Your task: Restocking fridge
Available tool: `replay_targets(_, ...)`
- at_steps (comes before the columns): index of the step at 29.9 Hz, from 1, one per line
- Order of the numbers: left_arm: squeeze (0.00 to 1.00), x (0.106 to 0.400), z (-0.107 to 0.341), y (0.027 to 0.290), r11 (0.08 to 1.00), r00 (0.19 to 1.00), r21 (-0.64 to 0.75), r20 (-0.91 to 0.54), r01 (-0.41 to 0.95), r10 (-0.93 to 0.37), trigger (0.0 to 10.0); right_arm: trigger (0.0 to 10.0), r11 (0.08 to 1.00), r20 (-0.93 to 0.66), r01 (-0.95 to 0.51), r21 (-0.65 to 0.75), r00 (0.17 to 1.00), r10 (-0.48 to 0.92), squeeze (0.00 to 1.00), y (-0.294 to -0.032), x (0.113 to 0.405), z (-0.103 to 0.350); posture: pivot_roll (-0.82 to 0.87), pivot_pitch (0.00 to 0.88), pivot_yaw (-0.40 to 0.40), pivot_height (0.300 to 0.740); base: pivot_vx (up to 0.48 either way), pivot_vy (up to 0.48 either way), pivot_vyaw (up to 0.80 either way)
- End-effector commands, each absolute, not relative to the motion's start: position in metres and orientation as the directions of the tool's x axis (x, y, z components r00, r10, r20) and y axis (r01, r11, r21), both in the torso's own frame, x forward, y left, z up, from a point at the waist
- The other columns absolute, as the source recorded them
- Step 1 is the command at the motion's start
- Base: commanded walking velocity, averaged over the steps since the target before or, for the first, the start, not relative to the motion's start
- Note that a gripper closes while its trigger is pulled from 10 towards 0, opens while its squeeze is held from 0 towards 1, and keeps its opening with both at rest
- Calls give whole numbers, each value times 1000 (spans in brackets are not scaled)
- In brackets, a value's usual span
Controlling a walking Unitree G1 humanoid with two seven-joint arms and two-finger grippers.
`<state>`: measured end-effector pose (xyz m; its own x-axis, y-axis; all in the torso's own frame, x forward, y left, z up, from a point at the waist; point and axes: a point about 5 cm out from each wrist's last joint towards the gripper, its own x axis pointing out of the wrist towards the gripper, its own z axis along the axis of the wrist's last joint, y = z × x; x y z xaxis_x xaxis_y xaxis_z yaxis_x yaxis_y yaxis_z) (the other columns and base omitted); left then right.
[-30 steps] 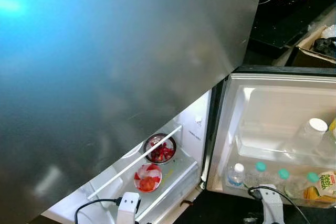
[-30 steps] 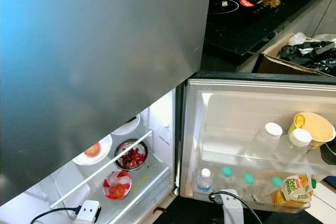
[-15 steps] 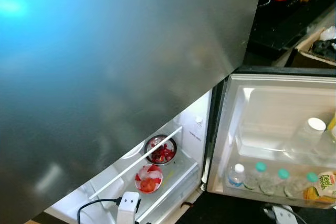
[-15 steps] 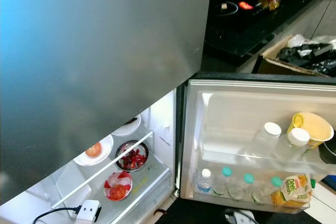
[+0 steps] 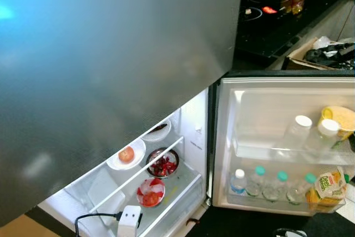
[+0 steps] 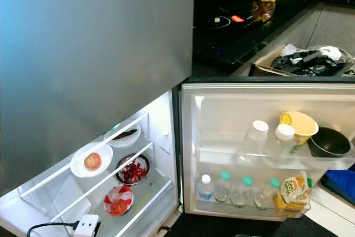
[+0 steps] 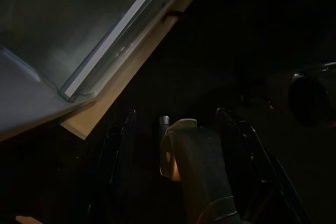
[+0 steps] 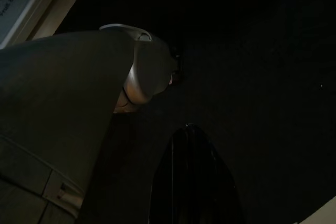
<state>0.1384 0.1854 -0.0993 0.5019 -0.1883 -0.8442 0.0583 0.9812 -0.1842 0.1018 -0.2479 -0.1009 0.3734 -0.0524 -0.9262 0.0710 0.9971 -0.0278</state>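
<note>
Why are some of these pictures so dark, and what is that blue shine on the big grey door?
Left and right wrist views: very dark because both arms hang low in the shade over a black floor; the left gripper is barely made out. Left eye view: a soft blue glare spreads over the steel upper door, which looks blurry. Right eye view: the fridge's lit inside is bright and sharp, showing the tomato plate.

Open, partly stocked fridge [image 6: 183, 154]

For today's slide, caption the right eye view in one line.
Open fridge: white plate with a tomato inside, clear water bottles lining the door's lower rack.
</note>
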Motion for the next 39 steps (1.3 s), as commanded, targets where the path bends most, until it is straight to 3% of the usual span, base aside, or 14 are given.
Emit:
replay_targets(1,0,139,-98,200,989,504,-149,-853,19,-138,10000,10000,996,-922,80,-24,384,-53,0,-246,107,-100,-38,0,35,740,-394,0,0)
replay_targets(19,0,141,-99,188,985,505,-173,-853,-30,-134,10000,10000,989,-909,101,-105,393,-137,0,-263,122,-92,-29,0,15,740,-207,0,0)
replay_targets(32,0,135,-101,193,988,483,-150,-868,-36,-114,10000,10000,978,-920,106,-179,333,-205,0,-275,102,-94,-28,0,21,740,-74,0,0)
replay_targets(39,0,131,-103,194,989,473,-145,-874,-42,-108,10000,10000,977,-923,101,-188,323,-211,0,-276,99,-94,-28,0,21,740,-480,0,0)
